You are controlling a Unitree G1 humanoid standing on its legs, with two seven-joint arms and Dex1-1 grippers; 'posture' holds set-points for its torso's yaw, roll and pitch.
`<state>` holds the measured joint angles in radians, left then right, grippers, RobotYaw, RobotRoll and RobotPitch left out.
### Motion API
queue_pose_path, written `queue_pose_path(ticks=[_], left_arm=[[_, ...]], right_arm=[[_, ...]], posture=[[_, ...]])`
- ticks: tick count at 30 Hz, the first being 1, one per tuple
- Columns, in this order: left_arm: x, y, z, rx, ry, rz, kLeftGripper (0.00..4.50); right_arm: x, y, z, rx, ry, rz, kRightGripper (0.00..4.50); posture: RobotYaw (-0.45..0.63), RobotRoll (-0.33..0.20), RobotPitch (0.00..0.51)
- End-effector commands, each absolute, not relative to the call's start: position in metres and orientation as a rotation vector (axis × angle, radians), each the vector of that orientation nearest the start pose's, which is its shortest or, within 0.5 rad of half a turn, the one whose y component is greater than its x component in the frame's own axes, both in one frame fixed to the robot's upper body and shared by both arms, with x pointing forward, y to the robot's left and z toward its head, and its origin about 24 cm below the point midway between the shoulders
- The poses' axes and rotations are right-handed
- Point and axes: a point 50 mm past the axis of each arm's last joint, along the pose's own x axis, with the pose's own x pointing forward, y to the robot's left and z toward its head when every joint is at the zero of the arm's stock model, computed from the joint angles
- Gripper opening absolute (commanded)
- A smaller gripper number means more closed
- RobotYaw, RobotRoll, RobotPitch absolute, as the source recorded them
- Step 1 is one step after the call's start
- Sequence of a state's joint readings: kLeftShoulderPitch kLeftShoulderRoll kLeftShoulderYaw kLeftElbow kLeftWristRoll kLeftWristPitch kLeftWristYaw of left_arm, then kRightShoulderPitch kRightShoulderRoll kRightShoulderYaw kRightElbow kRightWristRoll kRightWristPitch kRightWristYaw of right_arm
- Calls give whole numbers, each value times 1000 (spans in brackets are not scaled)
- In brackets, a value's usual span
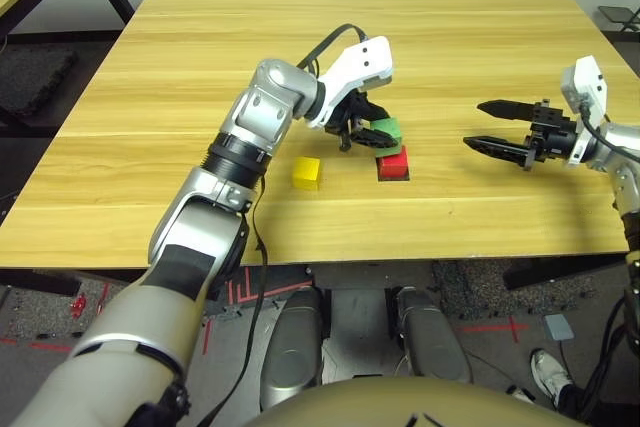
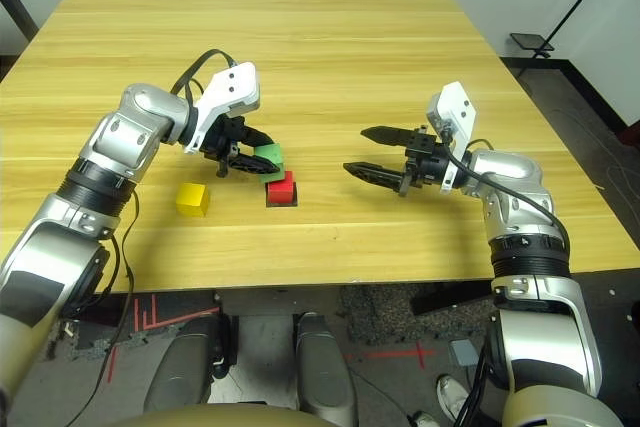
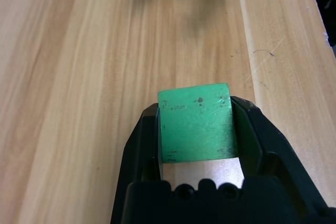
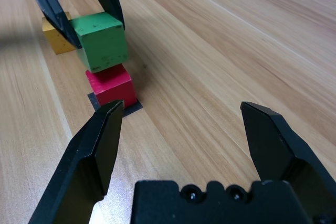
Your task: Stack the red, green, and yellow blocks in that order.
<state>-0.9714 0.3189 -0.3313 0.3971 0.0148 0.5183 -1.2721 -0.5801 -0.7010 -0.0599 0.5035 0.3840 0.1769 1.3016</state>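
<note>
**Green block held over the red one**

The wooden table point(image 1: 150, 147) bears everything. The left gripper point(image 1: 368, 132) grips the green block point(image 4: 101, 40), tilted just above the red block point(image 4: 111, 85) on its black patch point(image 4: 134, 107). The right gripper point(image 2: 368, 154) hangs spread and empty nearby. The yellow block point(image 1: 306, 172) sits apart.

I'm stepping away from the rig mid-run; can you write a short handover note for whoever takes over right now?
Left gripper: shut on the small matte green cube, held tilted just above the red cube.
Right gripper: open, holding nothing, off to the right.
Small matte red cube: on the flat black square patch.
Small matte yellow cube: on the wooden table, left of red.
Done: green picked up.
Left: seat green on red, then stack yellow.
</note>
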Motion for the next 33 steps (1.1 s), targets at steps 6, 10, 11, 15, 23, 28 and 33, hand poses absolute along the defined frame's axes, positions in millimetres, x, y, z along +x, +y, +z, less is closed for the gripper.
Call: queue_pose_path(ticks=[6,10,11,15,23,28,33], left_arm=[[342,60,173,521,336,-1430,2024],[342,62,170,517,345,-1425,2024],[342,62,169,517,347,-1424,2024],[342,63,164,520,360,-1420,2024],[340,62,160,554,342,-1408,3715],[335,66,184,538,246,-1360,4453],[301,111,204,599,288,-1303,4453]], right_arm=[[319,-258,149,-157,128,1034,4500],[320,-258,149,-150,128,1023,4500],[320,-258,149,-149,127,1022,4500],[321,-255,149,-135,122,1026,4500],[321,-249,150,-108,110,1033,4500],[323,-250,151,-112,109,1029,4500],[324,-250,154,-116,111,1033,4500]], posture=[[155,-86,108],[155,-84,111],[155,-83,111],[156,-82,116],[163,-84,116],[170,-91,107],[189,-101,100]])
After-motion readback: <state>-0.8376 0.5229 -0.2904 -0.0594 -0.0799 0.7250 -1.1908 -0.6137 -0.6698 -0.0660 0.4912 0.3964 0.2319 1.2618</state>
